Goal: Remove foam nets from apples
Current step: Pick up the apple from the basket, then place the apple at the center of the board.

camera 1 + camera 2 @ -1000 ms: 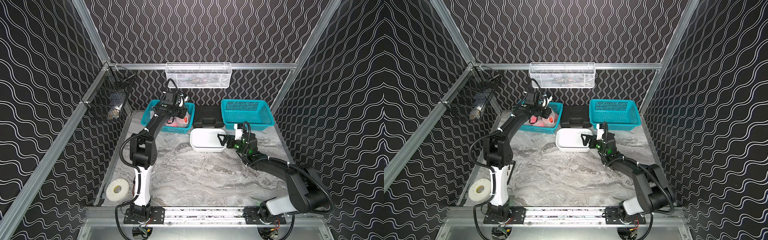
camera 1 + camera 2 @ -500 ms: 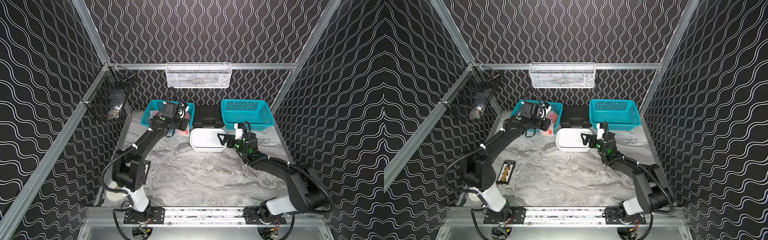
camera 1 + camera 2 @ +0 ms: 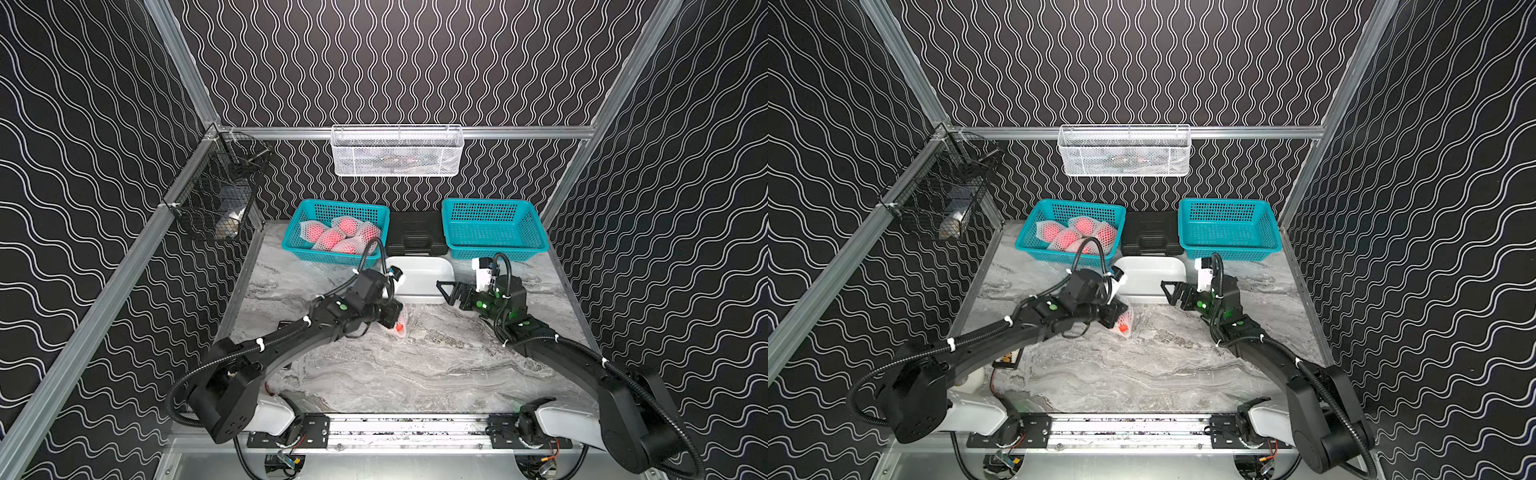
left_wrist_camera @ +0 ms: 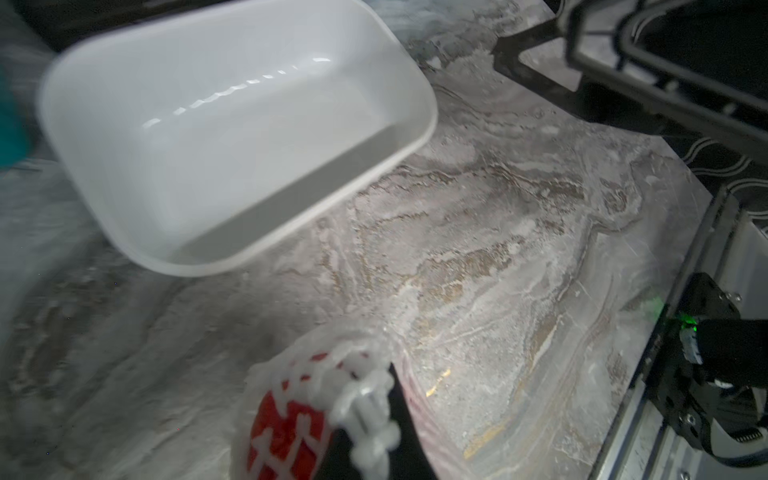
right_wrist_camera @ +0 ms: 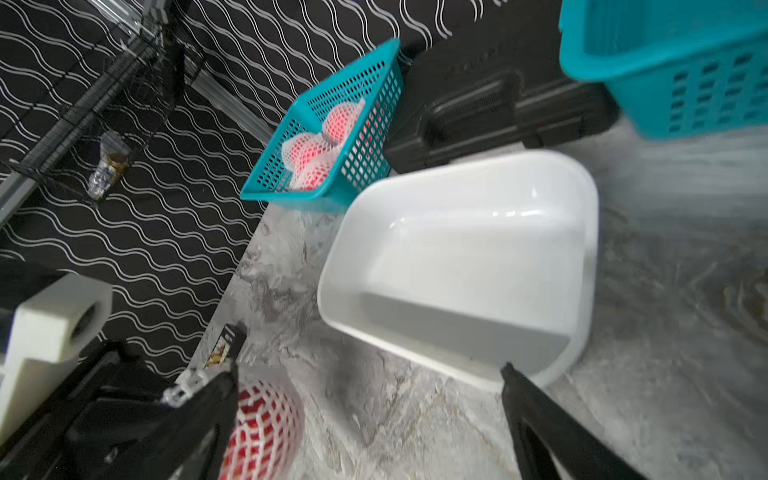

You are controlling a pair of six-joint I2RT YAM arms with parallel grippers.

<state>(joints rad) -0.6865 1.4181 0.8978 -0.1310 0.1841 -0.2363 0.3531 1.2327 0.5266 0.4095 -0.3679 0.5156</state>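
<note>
Over the marbled tabletop (image 3: 415, 365), just in front of the white tub (image 3: 419, 274), your left gripper (image 3: 397, 319) is clamped tight on the foam net (image 4: 365, 395) of a single red apple (image 4: 286, 432). Seen from the left wrist, the white mesh bunches against one dark finger (image 4: 403, 424), and red skin shows through its diamond holes; the fruit sits inside the sleeve below the jaws. Whether it rests on the marble or hangs just clear of it cannot be told in both top views.

Your right gripper (image 3: 444, 293) hovers near the tub's right end, jaws spread wide with nothing between them. Its tips are turned toward the netted fruit but apart from it.

Five more apples in their nets (image 3: 336, 239) lie heaped in the teal basket (image 3: 324, 257) at the back left, touching one another. A second teal basket (image 3: 494, 252) stands at the back right, and a black case (image 3: 415, 239) lies between the two, just behind the tub. On the back rail hangs a white wire basket (image 3: 397, 160); a black wire basket (image 3: 216, 208) hangs on the rail along the left wall.
</note>
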